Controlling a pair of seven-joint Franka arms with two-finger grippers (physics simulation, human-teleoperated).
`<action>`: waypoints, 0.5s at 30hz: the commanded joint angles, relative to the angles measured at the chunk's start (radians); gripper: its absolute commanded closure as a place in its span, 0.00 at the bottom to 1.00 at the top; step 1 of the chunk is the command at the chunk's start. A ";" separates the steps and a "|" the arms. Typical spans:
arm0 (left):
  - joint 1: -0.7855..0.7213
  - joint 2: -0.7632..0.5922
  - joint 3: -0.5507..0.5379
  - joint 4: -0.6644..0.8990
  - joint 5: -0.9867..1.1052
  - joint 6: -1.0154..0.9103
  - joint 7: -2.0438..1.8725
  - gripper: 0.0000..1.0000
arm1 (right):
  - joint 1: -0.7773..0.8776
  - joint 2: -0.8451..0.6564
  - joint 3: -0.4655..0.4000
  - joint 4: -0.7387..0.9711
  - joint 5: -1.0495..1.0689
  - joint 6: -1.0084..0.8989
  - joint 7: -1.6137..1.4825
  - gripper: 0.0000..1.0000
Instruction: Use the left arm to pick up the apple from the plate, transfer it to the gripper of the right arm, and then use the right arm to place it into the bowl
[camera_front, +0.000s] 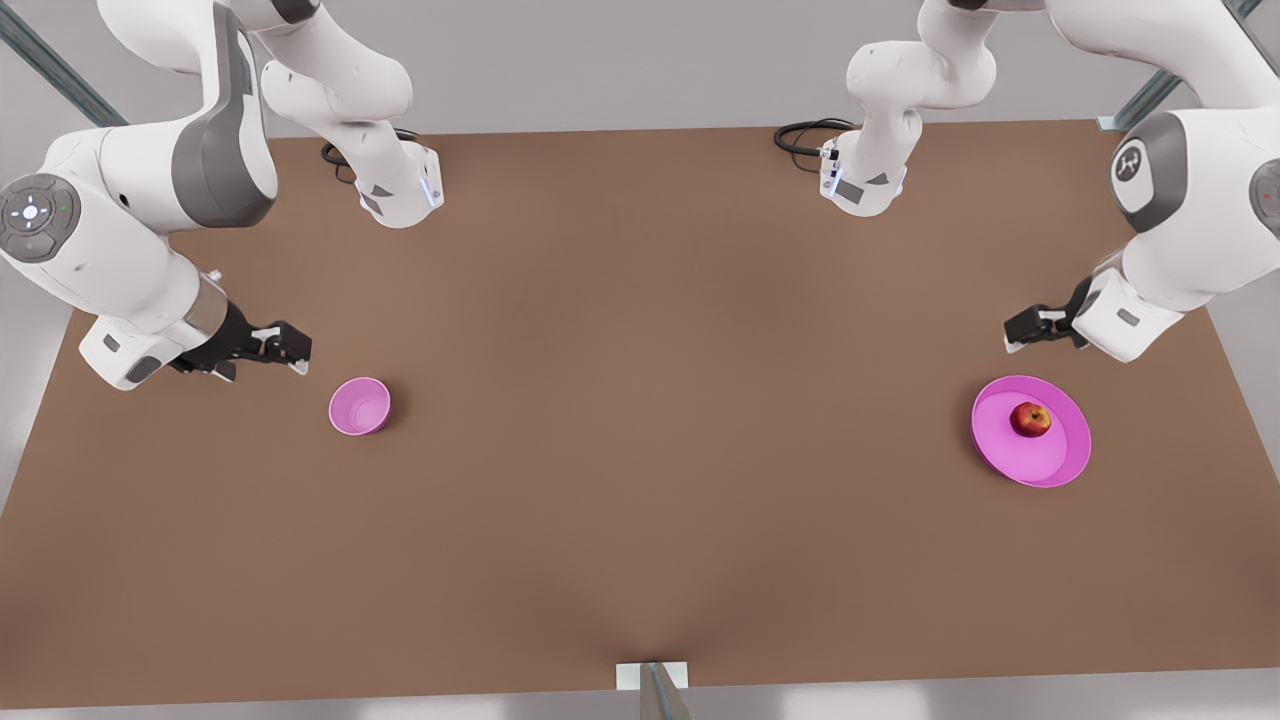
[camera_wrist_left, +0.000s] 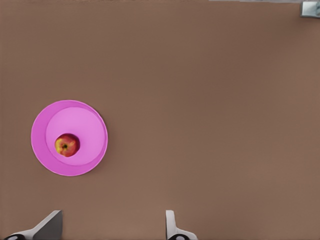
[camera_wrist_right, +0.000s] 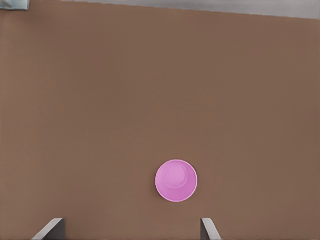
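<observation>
One apple (camera_front: 1030, 419), one plate (camera_front: 1050, 468), one bowl (camera_front: 359, 406)

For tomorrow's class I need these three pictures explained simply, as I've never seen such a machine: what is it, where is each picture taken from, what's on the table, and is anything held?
These are simulator renders of two white robot arms at a brown table. The front view looks down on it. The left gripper, open and empty, hangs near the plate, where the apple lies. The right gripper, open and empty, hangs beside the empty bowl. The other two pictures come from cameras on the wrists, looking down past the fingertips.
</observation>
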 joint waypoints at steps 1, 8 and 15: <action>-0.001 -0.001 0.000 0.000 0.007 0.031 0.014 0.00 | 0.000 -0.001 0.001 0.002 0.001 0.016 0.015 0.00; 0.153 0.079 0.002 -0.322 0.002 0.454 0.194 0.00 | -0.005 -0.001 -0.001 0.000 0.001 0.016 0.009 0.00; 0.217 0.179 0.000 -0.388 -0.002 0.627 0.264 0.00 | -0.004 -0.001 -0.001 0.000 0.001 0.016 0.010 0.00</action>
